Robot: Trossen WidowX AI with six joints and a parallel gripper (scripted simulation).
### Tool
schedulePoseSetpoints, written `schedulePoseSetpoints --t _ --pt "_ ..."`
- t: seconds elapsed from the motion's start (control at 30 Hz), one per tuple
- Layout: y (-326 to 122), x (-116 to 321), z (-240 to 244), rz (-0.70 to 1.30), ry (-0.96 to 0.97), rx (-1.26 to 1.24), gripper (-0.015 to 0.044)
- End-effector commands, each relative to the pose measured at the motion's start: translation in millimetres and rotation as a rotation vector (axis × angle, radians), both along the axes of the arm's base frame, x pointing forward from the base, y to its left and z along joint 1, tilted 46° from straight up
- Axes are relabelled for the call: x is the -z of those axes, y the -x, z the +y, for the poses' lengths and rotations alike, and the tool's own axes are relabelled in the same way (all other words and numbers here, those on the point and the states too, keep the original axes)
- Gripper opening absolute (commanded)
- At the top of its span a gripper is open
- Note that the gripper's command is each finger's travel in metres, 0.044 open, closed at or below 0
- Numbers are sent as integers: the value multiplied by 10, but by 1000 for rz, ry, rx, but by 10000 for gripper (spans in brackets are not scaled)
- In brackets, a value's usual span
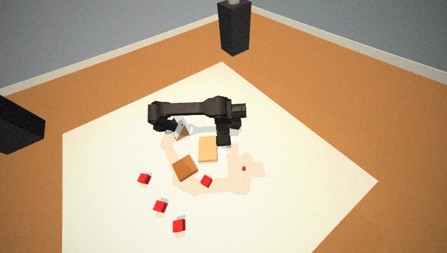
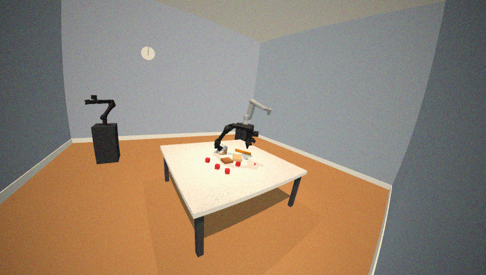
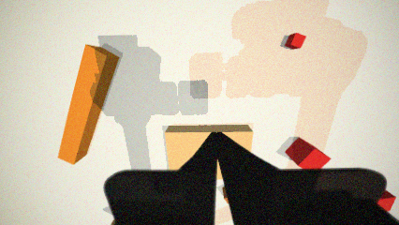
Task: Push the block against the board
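Observation:
The brown square block (image 1: 184, 168) (image 2: 226, 160) lies flat, turned at an angle to the board, with a gap between them. A sliver of it shows between the fingers in the wrist view (image 3: 226, 194). The light tan board (image 1: 206, 150) (image 2: 237, 157) (image 3: 175, 150) lies flat on the table. My gripper (image 1: 223, 143) (image 2: 247, 146) (image 3: 215, 137) is shut and empty. It hangs above the table by the board's right edge in the top view, and its fingers cover part of the board in the wrist view.
An orange bar (image 2: 242, 152) (image 3: 77, 108) lies behind the board. Several red cubes (image 1: 205, 181) (image 1: 143, 178) (image 1: 159, 206) lie around the block, and a tiny red one (image 1: 243, 168) (image 3: 295, 40) lies to the right. A grey and brown wedge (image 1: 182, 129) stands beside the arm.

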State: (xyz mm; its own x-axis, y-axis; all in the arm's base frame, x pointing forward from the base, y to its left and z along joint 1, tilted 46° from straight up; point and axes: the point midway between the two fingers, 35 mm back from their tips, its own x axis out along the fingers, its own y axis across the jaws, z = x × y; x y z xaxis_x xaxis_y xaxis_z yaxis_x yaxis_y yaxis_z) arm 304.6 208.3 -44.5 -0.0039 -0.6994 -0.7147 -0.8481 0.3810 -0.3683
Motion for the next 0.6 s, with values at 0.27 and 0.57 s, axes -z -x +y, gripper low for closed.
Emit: schedulePoseSetpoints --t 0.27,0.57 --pt "11 -28 -42 0 0 0 0" --pt "294 -343 -676 0 3 5 0"
